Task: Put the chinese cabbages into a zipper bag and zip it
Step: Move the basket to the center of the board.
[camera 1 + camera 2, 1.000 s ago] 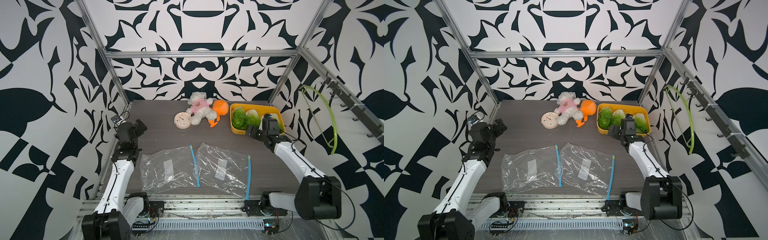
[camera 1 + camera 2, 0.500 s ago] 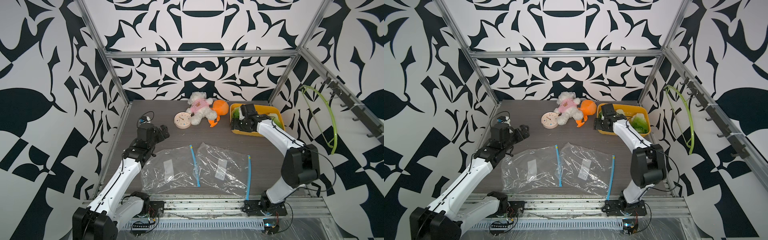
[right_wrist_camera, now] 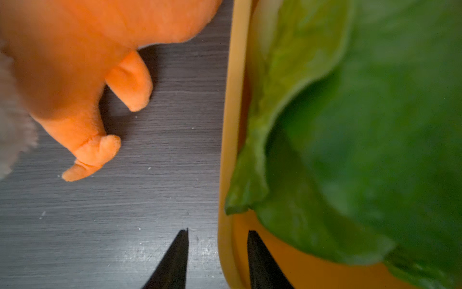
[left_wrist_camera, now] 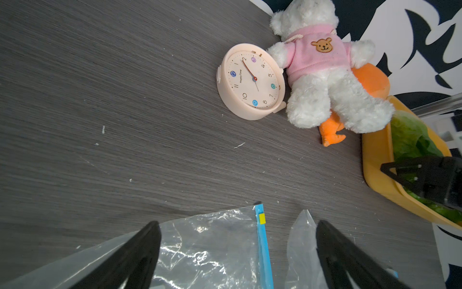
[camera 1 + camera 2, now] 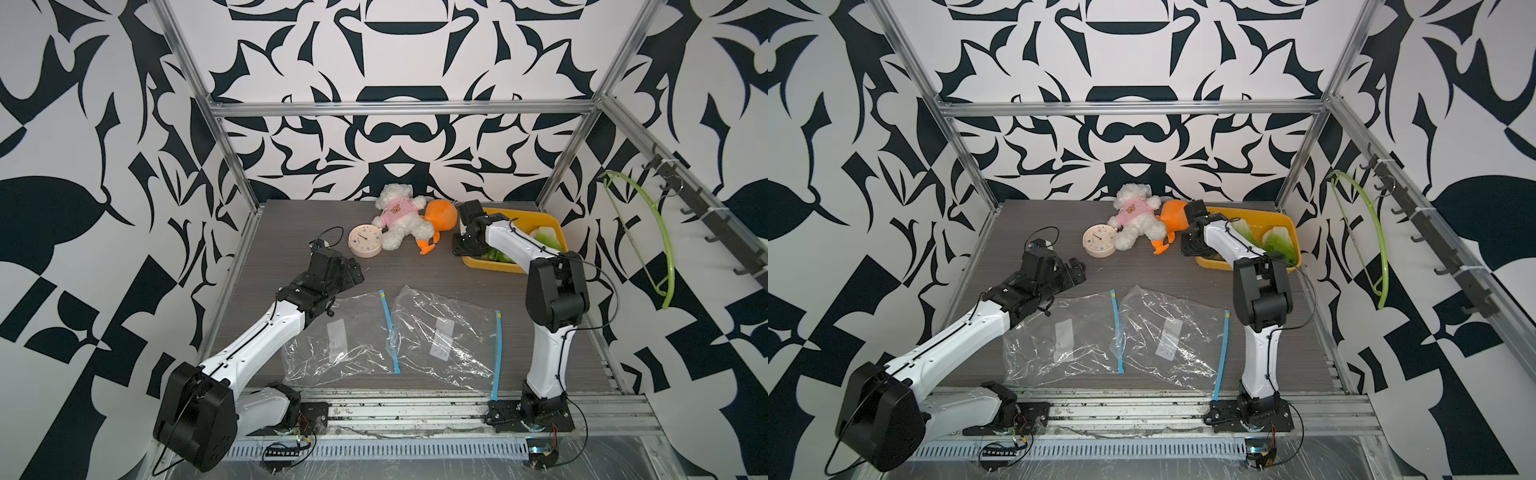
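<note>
Moved within the last second: both arms. Left arm [image 5: 266,328], earlier folded back at the left edge of the table [image 5: 291,232], now reaches out over the left bag [image 5: 340,345]. Right arm [image 5: 515,245], earlier facing the yellow tray [image 5: 1266,214] from the near side, now bends over it. Cabbages, bags and toys lie as before.

1. Chinese cabbages [image 5: 1277,245]: white bases, crinkled green leaves. They lie inside the tray at the table's far right corner. The right arm partly hides them, so the count is unclear.

2. Right gripper [image 3: 217,232]: down at the tray's left wall, fingers narrowly apart and straddling the rim. One finger is inside the tray, the other outside over the table. A strip of table shows between the outer finger and the rim.

3. Zipper bags: two, clear plastic, flat on the table near the front. The left bag and the right bag [image 5: 449,340] lie just beside each other. Each has a blue strip [image 5: 390,332] along its right edge.

4. Left gripper [image 4: 237,250]: fingers spread wide and gripping nothing, over the far corner of the left bag by its blue strip.

5. Sundries: orange plush toy [image 5: 442,214] just left of the tray, with a white bear [image 5: 399,216] in a pink top lying against it. A round clock [image 5: 365,242] touches the bear's arm. A green hanger [image 5: 660,249] hangs on the right wall.
</note>
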{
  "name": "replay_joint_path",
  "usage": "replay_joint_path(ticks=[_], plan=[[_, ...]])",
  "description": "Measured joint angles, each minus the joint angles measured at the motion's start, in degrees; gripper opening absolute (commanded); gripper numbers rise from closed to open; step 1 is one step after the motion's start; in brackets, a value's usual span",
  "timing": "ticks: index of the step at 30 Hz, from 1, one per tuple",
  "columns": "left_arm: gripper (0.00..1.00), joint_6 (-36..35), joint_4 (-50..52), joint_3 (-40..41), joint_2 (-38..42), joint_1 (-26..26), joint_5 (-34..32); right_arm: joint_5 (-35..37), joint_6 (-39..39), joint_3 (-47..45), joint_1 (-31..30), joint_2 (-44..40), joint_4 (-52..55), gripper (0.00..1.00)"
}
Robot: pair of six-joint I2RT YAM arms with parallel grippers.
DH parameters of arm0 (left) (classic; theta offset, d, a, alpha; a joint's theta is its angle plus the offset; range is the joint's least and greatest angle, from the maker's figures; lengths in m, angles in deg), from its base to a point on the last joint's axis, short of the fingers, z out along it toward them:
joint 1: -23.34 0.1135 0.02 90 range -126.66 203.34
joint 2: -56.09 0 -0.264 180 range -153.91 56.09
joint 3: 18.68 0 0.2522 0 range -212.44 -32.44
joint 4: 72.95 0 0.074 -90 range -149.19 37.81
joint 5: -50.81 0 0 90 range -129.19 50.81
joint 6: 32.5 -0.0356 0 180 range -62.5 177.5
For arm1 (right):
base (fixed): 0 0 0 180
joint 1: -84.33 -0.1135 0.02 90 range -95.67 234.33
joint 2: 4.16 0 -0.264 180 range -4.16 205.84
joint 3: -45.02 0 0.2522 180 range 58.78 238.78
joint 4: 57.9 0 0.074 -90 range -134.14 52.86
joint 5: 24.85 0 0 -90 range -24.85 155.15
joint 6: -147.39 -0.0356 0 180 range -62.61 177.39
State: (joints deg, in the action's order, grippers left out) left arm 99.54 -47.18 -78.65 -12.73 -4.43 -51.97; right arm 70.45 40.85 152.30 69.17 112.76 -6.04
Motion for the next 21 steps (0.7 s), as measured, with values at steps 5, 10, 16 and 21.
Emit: replay_joint_path(ticks=[5, 10, 16, 21], plan=[[0.99, 0.72, -1.57, 0.0, -0.35, 0.0, 0.02, 0.96, 1.29, 3.17, -0.44, 2.91, 1.11, 0.2], [0.99, 1.2, -1.88, 0.0, -0.74, 0.0, 0.02, 0.92, 3.3, 4.76, -1.07, 4.11, 1.51, 0.08], [0.99, 1.97, 0.61, -0.74, -0.55, 0.0, -0.96, 0.96, 4.92, 6.23, -3.32, 5.05, 2.1, 0.07], [0.99, 2.08, 2.58, -0.94, 1.73, 0.0, -2.97, 0.94, 4.96, 8.79, -6.93, 6.75, 2.36, 0.04]])
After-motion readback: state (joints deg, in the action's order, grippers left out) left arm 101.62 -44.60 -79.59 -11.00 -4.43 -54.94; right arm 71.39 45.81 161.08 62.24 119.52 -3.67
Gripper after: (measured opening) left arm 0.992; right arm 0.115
